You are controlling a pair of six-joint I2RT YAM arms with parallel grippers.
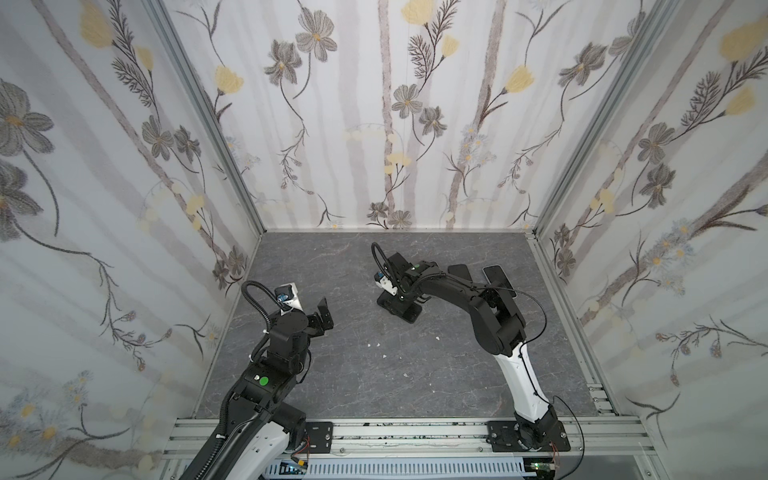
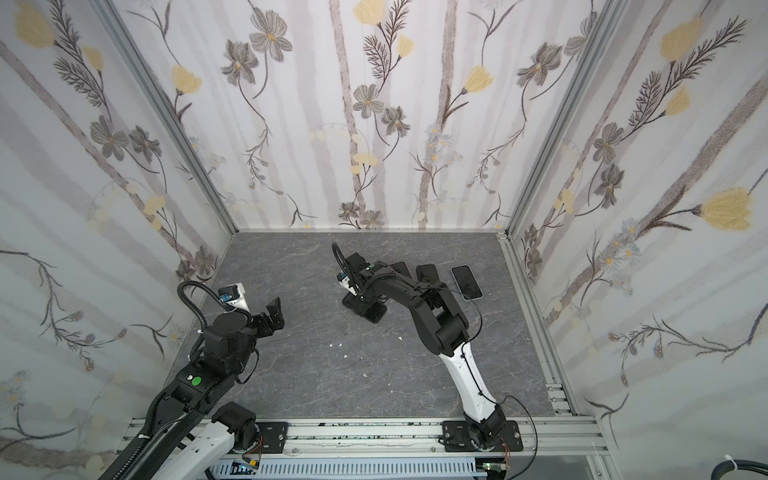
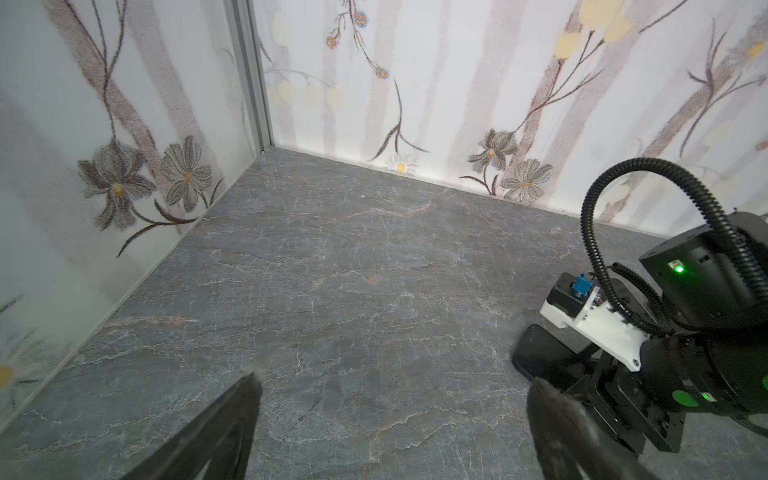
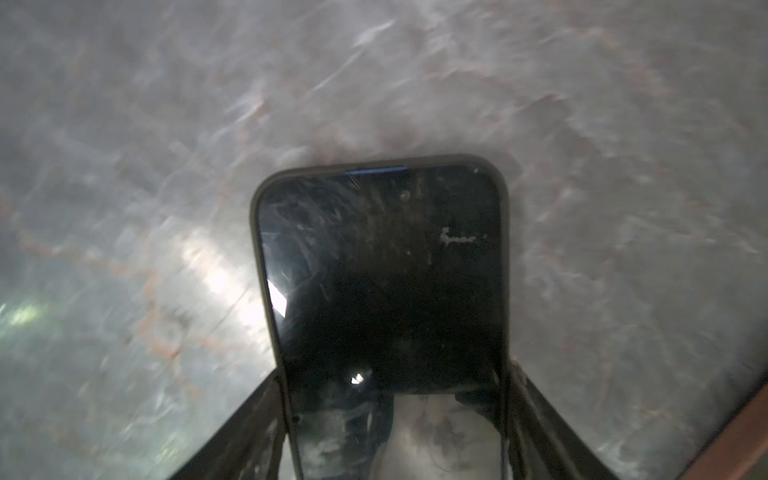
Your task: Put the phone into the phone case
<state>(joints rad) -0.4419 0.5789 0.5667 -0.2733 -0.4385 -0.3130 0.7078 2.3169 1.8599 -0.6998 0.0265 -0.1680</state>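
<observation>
My right gripper (image 4: 397, 370) pinches the phone (image 4: 380, 266) by its long edges, low on the grey table (image 1: 332, 374) near mid-floor. My left gripper (image 1: 321, 316) hangs wide open and empty. My worry is that a shallow edge grip lets the slick phone pivot or slip on lifting.

The phone (image 4: 380, 266) lay flat, screen up, on the grey marbled tabletop (image 4: 124, 166). Its black glass was smudged and scratched. The dark olive phone case (image 4: 436, 160) wrapped around its visible end (a thin blue strip showed at that edge).
</observation>
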